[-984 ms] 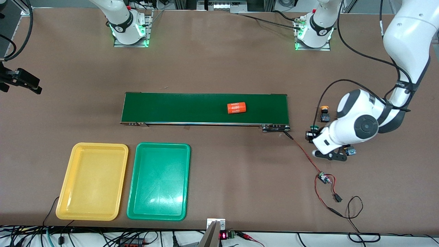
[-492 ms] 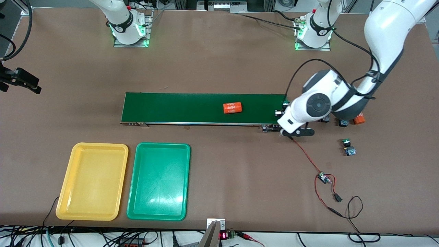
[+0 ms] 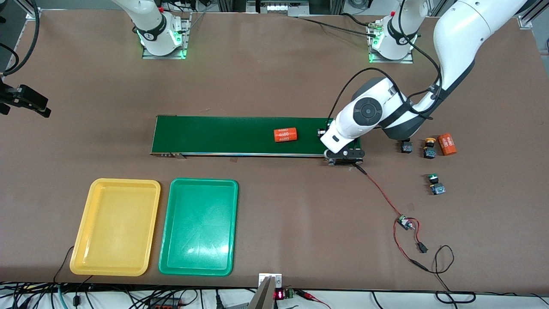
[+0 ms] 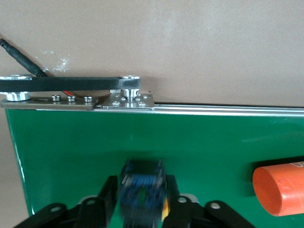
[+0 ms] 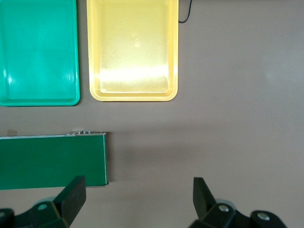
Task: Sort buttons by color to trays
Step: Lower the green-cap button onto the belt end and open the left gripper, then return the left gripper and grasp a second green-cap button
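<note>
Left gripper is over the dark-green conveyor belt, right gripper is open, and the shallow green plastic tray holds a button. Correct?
No. The front view shows the shallow green plastic tray holding no button. The rest stands: the left gripper is over the dark-green conveyor belt; the right gripper, waiting off the belt's right-arm end, is open.

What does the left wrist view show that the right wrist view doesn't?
Only the left wrist view: the left gripper over the belt's end toward the left arm, a button between its fingers, an orange cylinder lying on the belt, and the belt's drive hardware.

Only the right wrist view: the open right gripper over bare table, with the yellow tray and green tray, both empty.

Both: the green belt, each showing a different end, and the brown table.
</note>
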{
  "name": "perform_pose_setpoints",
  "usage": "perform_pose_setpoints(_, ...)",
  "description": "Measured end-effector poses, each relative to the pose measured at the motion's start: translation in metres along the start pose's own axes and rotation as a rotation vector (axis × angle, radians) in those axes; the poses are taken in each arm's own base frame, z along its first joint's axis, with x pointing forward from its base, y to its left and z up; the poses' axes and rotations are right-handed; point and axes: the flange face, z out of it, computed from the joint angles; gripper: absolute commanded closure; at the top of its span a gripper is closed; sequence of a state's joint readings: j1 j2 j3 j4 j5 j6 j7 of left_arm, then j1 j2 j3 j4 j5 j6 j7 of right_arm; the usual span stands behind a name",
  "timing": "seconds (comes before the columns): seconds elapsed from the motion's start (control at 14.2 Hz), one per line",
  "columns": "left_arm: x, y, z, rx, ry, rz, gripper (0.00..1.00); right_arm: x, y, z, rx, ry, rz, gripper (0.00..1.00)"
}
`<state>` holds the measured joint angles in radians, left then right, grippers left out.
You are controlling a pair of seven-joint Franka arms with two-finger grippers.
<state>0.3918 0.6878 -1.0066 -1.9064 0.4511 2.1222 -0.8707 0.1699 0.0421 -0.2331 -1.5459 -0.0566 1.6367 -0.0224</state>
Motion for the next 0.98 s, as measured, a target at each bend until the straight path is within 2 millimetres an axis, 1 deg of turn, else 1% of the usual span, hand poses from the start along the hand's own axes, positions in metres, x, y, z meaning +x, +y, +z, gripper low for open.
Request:
perform_pose_setpoints(0.14, 0.006, -0.005, -0.007, -0.002, 0.008, -0.014, 0.00, 0.000, 0.000, 0.000, 0.000, 0.000, 0.000, 0.00)
perform_pose_setpoints(0.21, 0.012, -0.009, -0.015, 0.001, 0.012, -0.026, 0.00, 0.000, 0.000, 0.000, 0.000, 0.000, 0.000, 0.00)
perform_pose_setpoints(0.35, 0.027, -0.021, -0.039, 0.026, 0.016, -0.060, 0.00, 0.000, 0.000, 0.000, 0.000, 0.000, 0.000, 0.00)
perform_pose_setpoints(0.49, 0.043, -0.042, -0.069, 0.073, -0.001, -0.108, 0.00, 0.000, 0.000, 0.000, 0.000, 0.000, 0.000, 0.00)
perform_pose_setpoints(0.63, 0.059, -0.074, -0.090, 0.095, -0.017, -0.172, 0.00, 0.000, 0.000, 0.000, 0.000, 0.000, 0.000, 0.00)
perform_pose_setpoints(0.7, 0.068, -0.095, -0.094, 0.094, -0.019, -0.207, 0.00, 0.000, 0.000, 0.000, 0.000, 0.000, 0.001, 0.00)
perform_pose_setpoints(0.84, 0.087, -0.149, -0.097, 0.085, -0.025, -0.295, 0.00, 0.000, 0.000, 0.000, 0.000, 0.000, 0.001, 0.00)
perform_pose_setpoints(0.98, 0.103, -0.204, -0.091, 0.081, -0.040, -0.357, 0.00, 0.000, 0.001, 0.000, 0.000, 0.000, 0.001, 0.00)
